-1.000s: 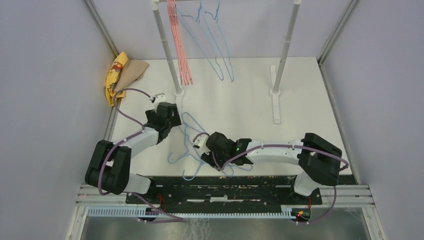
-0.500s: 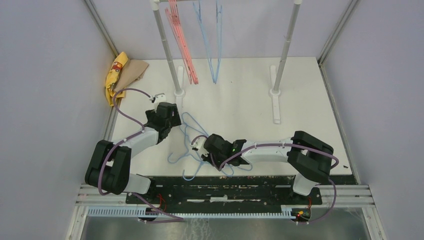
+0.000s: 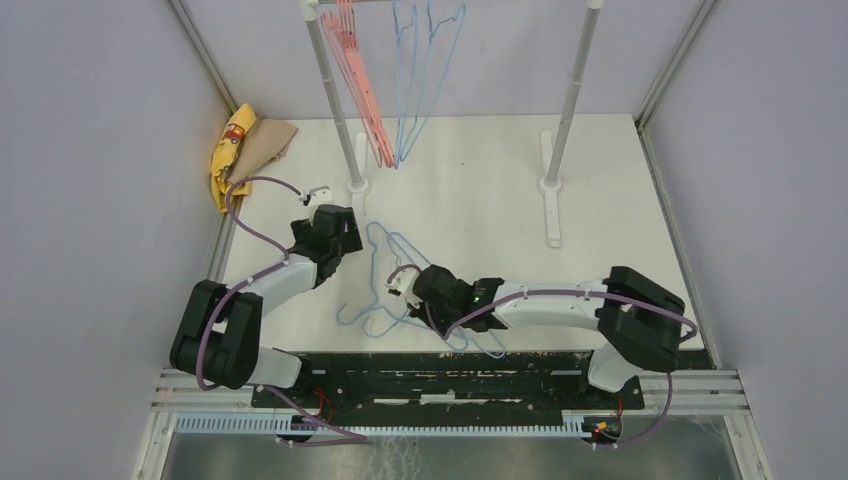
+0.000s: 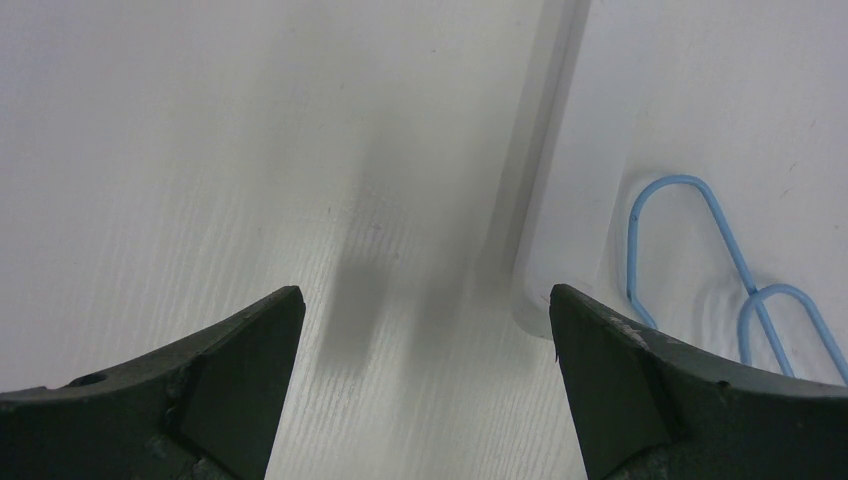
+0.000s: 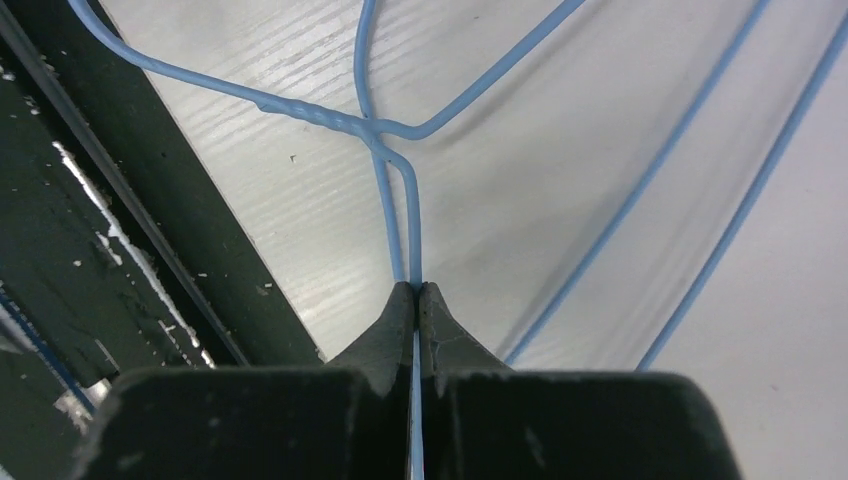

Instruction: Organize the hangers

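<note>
Hanger [image 5: 385, 130]: thin blue wire, twisted neck, flat on your white tabletop [image 3: 480, 200]; hook seemingly points toward the left.
Right hand [image 5: 416, 290]: pinching that wire.
Left hand [image 4: 425, 300]: spread wide, empty.

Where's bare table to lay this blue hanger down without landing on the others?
Bare table lies between the left rack post and right rack post, and from the right post's foot to the right edge. Crowded: loose blue hangers tangle between the open left pincer and the right pincer, shut on one blue hanger; yellow cloth sits at the far-left corner.
</note>
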Robot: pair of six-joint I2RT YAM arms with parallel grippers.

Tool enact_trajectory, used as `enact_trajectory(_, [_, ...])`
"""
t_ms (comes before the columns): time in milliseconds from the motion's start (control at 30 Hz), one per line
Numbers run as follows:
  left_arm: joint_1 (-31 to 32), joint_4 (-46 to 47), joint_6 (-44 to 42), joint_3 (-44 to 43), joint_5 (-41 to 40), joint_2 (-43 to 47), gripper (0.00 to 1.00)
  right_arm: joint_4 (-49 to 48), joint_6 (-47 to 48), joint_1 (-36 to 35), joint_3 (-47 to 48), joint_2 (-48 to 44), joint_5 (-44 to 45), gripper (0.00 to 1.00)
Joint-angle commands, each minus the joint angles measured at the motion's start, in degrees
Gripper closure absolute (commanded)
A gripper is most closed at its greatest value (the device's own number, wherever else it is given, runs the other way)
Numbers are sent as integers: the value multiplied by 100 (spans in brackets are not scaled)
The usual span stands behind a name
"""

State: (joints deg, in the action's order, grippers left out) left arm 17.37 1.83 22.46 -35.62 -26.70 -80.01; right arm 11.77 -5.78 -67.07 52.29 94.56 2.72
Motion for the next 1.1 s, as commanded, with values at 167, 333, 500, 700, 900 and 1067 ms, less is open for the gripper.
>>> enact_trajectory(167, [-14, 107, 197, -128, -59, 109, 1, 658, -486, 758, -312, -2186, 269, 99])
enact_trajectory(333, [-14, 116, 198, -148, -31, 83, 1, 965, -801, 1723, -506, -3392, -251, 100])
enact_trajectory(500, [-9, 125, 206, -161, 2, 51, 1, 1052, -1081, 2293, -115, -4163, -58, 99])
enact_trajectory(700, [-14, 134, 199, -156, 11, 29, 1, 519, -1676, 2920, 796, -3784, -389, 99])
enact_trajectory(900, [-14, 118, 163, -182, -15, 10, 1, -412, -2358, 3522, 1675, -3054, -1229, 99])
enact_trajectory(1067, [-9, 108, 145, -179, -43, 48, 1, -1035, -2995, 4016, 2563, -2270, -2124, 99])
